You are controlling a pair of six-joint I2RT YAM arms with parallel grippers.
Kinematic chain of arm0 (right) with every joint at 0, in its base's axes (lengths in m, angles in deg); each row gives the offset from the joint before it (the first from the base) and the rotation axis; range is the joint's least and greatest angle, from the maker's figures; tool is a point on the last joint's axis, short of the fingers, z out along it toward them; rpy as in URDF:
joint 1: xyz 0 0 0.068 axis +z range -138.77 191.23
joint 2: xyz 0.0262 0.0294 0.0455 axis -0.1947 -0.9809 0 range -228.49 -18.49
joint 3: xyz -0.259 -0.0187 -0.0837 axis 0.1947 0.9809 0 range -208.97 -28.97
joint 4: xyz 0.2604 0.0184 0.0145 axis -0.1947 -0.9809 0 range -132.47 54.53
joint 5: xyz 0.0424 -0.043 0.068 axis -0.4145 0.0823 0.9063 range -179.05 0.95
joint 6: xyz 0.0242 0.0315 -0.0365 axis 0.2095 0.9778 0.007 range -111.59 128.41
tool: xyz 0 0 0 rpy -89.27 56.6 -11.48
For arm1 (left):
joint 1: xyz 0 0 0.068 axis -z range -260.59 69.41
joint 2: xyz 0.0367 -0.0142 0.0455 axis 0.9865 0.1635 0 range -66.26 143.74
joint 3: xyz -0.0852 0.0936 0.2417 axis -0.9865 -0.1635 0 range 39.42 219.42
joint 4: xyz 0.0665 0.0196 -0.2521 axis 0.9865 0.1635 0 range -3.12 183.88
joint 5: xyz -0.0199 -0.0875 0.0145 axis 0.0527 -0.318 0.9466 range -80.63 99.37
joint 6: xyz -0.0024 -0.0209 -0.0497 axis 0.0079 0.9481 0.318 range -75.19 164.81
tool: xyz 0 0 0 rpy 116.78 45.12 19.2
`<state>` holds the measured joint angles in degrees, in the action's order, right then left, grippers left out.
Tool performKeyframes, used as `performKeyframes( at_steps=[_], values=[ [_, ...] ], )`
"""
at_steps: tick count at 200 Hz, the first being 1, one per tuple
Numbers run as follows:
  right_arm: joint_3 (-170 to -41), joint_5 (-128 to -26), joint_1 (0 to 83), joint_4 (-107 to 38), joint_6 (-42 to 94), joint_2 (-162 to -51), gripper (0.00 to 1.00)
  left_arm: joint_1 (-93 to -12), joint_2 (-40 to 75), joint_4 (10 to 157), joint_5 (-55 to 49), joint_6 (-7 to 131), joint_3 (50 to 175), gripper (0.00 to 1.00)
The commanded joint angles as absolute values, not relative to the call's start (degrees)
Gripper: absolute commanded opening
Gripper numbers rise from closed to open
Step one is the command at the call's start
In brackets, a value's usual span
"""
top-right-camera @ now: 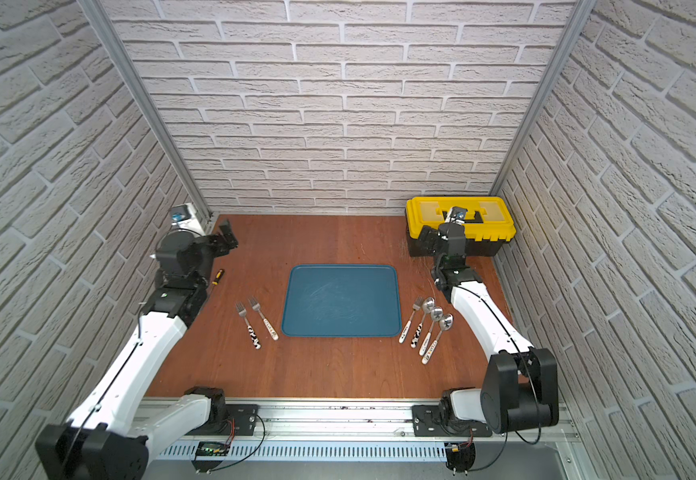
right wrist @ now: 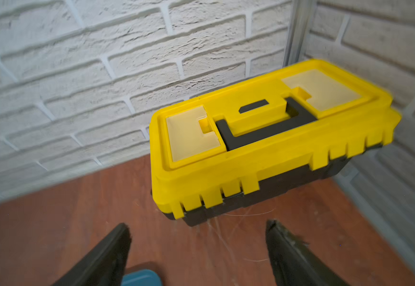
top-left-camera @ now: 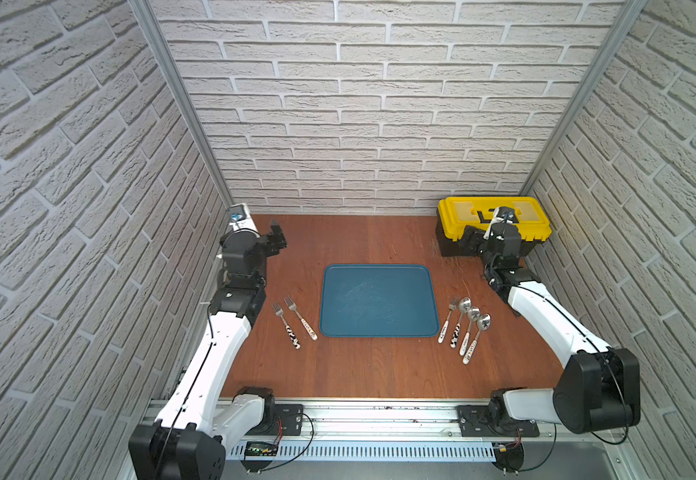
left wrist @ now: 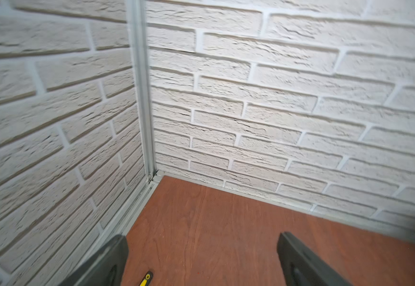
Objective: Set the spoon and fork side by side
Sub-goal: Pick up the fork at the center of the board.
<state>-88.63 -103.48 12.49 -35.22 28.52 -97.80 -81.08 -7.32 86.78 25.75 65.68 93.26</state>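
**Both grippers empty, spoons sit by the right arm**

The right gripper (right wrist: 197,224) hangs near the yellow toolbox (top-left-camera: 491,216). Its jaws are wide apart and hold nothing. Three spoons (top-left-camera: 473,313) and one fork (top-left-camera: 448,321) lie back toward that arm's base, just right of the blue tray (top-left-camera: 379,299), with their handles pointing at the front edge. The left gripper (left wrist: 202,236) is wide and empty too. Two forks (top-left-camera: 302,321) lie nearer that arm. The brown worktop (top-left-camera: 358,370) is flat, with room around the tray.
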Motion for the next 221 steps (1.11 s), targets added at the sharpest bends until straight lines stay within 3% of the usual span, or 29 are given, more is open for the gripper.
performKeyframes(
  at_steps=[1, 6, 10, 13, 18, 20, 37, 62, 93, 95, 99, 112, 127, 150, 221],
  values=[
    [-92.99, -94.16, 11.09, -55.91, 31.91, -105.68, 0.26, -83.41, -6.15, 104.85, 19.49, 77.60, 93.65, 0.88],
    [-94.26, -94.55, 11.45, -57.31, 31.61, -106.66, 0.15, -83.09, -6.22, 105.68, 19.08, 76.86, 93.98, 0.81],
    [-94.64, -94.71, 11.85, -57.71, 31.37, -107.16, 0.09, -82.64, -6.53, 106.18, 19.46, 76.61, 94.08, 0.67],
    [-94.81, -94.86, 12.05, -57.87, 31.36, -107.44, 0.05, -82.19, -6.77, 106.68, 20.10, 76.67, 94.09, 0.52],
    [-94.96, -95.05, 12.45, -58.21, 31.51, -107.67, 0.03, -81.63, -7.14, 108.86, 22.01, 77.73, 94.58, 0.05],
    [-95.10, -95.05, 12.59, -58.34, 31.63, -107.70, 0.03, -81.40, -7.23, 109.84, 23.12, 78.49, 94.87, 0.00],
    [-95.94, -94.35, 13.68, -59.74, 30.41, -107.48, 0.05, -80.89, -6.60, 119.19, 22.06, 80.74, 98.47, 0.00],
    [-96.97, -92.07, 14.97, -61.18, 27.76, -107.22, 0.21, -79.80, -1.66, 133.88, 16.27, 88.35, 102.38, 0.00],
    [-97.02, -91.95, 15.78, -61.79, 26.69, -106.06, 0.25, -76.31, -0.84, 144.93, 13.53, 99.80, 98.85, 0.00],
    [-96.94, -91.91, 15.75, -61.65, 26.69, -105.93, 0.26, -76.36, -0.93, 145.36, 13.20, 100.64, 98.48, 0.02],
    [-96.71, -91.76, 15.75, -61.34, 26.75, -105.72, 0.27, -76.37, -1.09, 146.19, 12.69, 101.93, 97.76, 0.16],
    [-96.21, -91.07, 15.85, -60.34, 27.10, -105.38, 0.29, -76.20, -1.86, 146.13, 10.52, 104.81, 94.91, 0.34],
    [-96.20, -90.05, 15.80, -60.06, 27.30, -105.51, 0.29, -76.20, -1.90, 145.27, 8.00, 107.05, 91.75, 0.38],
    [-95.85, -89.38, 15.89, -59.68, 27.64, -105.60, 0.31, -76.28, -0.78, 141.19, 2.84, 108.32, 88.03, 0.52],
    [-94.45, -88.33, 15.89, -58.93, 28.84, -104.55, 0.31, -78.92, 14.22, 143.18, 1.37, 97.40, 90.18, 0.53]
  ],
)
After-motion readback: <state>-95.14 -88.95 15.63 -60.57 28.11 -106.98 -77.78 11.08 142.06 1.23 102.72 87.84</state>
